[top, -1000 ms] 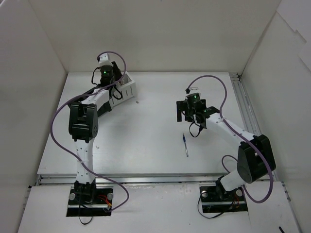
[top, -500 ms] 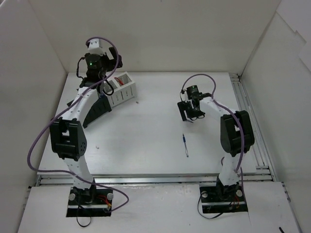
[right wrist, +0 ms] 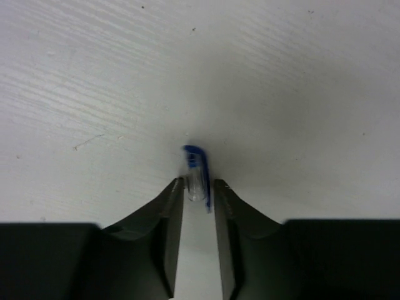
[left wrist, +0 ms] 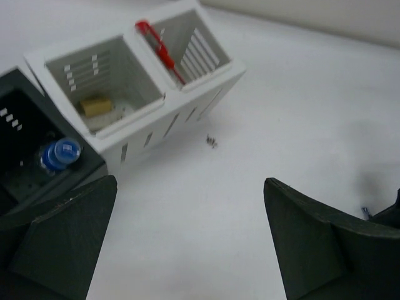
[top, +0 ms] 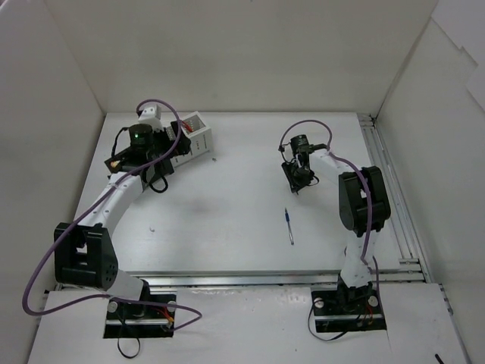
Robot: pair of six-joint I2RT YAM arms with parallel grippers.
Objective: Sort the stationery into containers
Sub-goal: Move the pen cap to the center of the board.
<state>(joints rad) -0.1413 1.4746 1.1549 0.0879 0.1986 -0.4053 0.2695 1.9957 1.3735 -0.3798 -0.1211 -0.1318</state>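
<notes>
My right gripper [right wrist: 199, 187] points down at the table and is shut on a clear-blue pen [right wrist: 195, 172], of which only a short clear end with a blue clip shows. From above, this gripper [top: 298, 180] sits right of centre. A thin blue pen [top: 289, 226] lies loose on the table just in front of it. My left gripper [left wrist: 190, 182] hangs open and holds nothing, just in front of the white container [left wrist: 181, 106]. That container holds a red pen [left wrist: 161, 51] and a tan eraser [left wrist: 97, 105]. The black container [left wrist: 25, 134] beside it holds a blue-capped item [left wrist: 60, 154].
Both containers stand at the back left of the table, the white one [top: 195, 135] partly covered by the left arm. A tiny speck of debris [left wrist: 212, 142] lies near the white one. White walls enclose the table on three sides.
The left gripper opened and drew back and up from above the white container. The right gripper closed on the clear-blue pen as the right arm folded in.
</notes>
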